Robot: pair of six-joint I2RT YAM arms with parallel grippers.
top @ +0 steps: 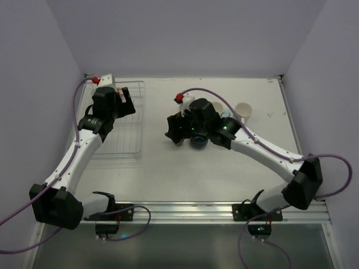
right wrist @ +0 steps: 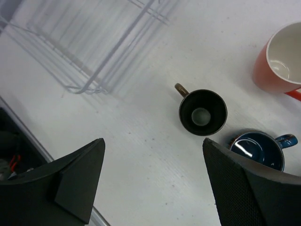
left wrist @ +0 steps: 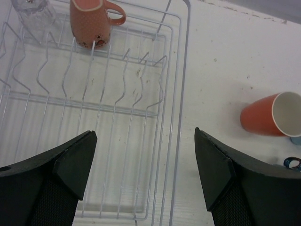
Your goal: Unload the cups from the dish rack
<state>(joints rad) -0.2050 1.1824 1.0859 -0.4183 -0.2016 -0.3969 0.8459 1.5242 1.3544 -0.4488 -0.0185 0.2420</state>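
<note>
So the left gripper (left wrist: 145, 133) is hanging over the dish rack (left wrist: 141, 101) with its jaws spread wide and nothing in them. The rack sits on the left side of the white tabletop (top: 168, 179). Two cups are in it, both at the far end: a salmon pink mug (left wrist: 90, 23) standing mouth-down on the tines with its handle poking out to the right, and a clear glass (left wrist: 32, 12) in the far-left corner, partly cut off by the edge of the left wrist view. The rest of the rack's rows show only bare wire. Out on the tabletop to the right of the rack there's an orange mug (left wrist: 261, 117) standing upright, white inside, mouth up. The right gripper (right wrist: 154, 141) is over that area too, jaws wide apart and empty. Below it a dark mug (right wrist: 203, 112) stands upright, with a navy mug (right wrist: 258, 149) upright just beside it. A white cup (top: 244, 111) sits further right, apart from the others.
</note>
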